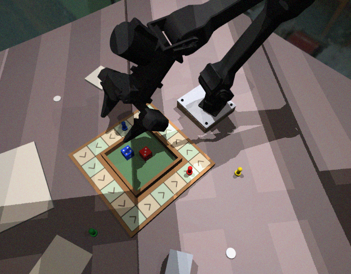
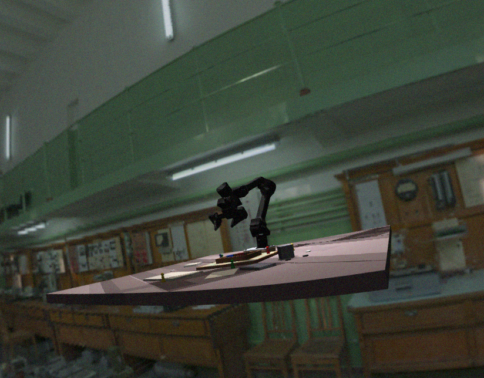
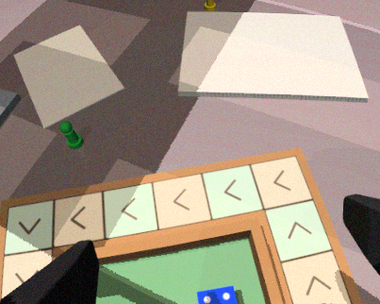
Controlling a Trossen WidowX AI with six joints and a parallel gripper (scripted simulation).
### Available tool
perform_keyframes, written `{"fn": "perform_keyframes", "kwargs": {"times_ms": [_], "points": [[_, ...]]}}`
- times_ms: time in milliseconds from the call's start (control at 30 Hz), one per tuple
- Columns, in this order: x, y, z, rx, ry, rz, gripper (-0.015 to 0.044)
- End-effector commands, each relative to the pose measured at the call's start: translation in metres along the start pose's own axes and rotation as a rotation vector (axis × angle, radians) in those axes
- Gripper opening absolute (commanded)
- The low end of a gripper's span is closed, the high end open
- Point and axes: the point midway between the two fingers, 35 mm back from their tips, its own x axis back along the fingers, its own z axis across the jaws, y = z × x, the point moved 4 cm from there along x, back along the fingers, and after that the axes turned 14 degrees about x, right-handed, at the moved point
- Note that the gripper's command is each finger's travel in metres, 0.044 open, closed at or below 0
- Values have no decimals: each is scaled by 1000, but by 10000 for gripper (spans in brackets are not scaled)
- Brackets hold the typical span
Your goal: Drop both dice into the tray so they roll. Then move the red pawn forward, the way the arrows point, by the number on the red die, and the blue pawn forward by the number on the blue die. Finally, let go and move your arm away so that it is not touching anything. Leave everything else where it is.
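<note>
Both dice are contained in the green-floored tray (image 1: pixel 159 176) (image 2: pixel 238 258) (image 3: pixel 176 231) at the middle of the game board (image 1: pixel 122 203) (image 3: pixel 181 200). The blue die (image 1: pixel 127 152) (image 3: pixel 217 296) is seen toward the tray's left side in the top view, and the red die (image 1: pixel 145 153) is placed near it, with a gap between them. Three pips are shown on the upper face of the red die; on the blue die's upper face four seem to be shown. The gripper (image 1: pixel 114 128) (image 2: pixel 224 228) (image 3: pixel 223 231) is spread wide, with nothing held between its fingers, and is raised above the board near the blue die. By the red pawn (image 1: pixel 189 170) (image 2: pixel 267 249), a pale green square is occupied, just beside the corner square closest to the yellow pawn (image 1: pixel 238 171), which is stood off the board. The blue pawn (image 1: pixel 124 126) is stood upright on a track square outside the tray, partly shaded. A green pawn (image 1: pixel 92 232) (image 2: pixel 232 264) (image 3: pixel 72 136) is seen on the table, apart from the board and near a pale sheet (image 1: pixel 60 255) (image 2: pixel 222 273) (image 3: pixel 68 76). The arm is mounted on a silver base plate (image 1: pixel 187 101).
</note>
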Motion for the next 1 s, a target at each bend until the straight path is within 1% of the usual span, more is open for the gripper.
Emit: {"fn": "perform_keyframes", "kwargs": {"times_ms": [0, 400, 467, 500, 533, 600, 833, 967], "points": [[-7, 3, -2, -4, 28, 107, 440], [-52, 11, -2, 10, 181, 744, 440], [-55, 11, -1, 15, 188, 779, 440], [-52, 10, -2, -4, 174, 708, 440], [-52, 10, -2, -4, 174, 708, 440], [-51, 9, 9, 28, 191, 710, 387], [-30, -10, 105, 364, 352, 714, 204], [-9, -32, 150, 565, 441, 707, 200]]}}
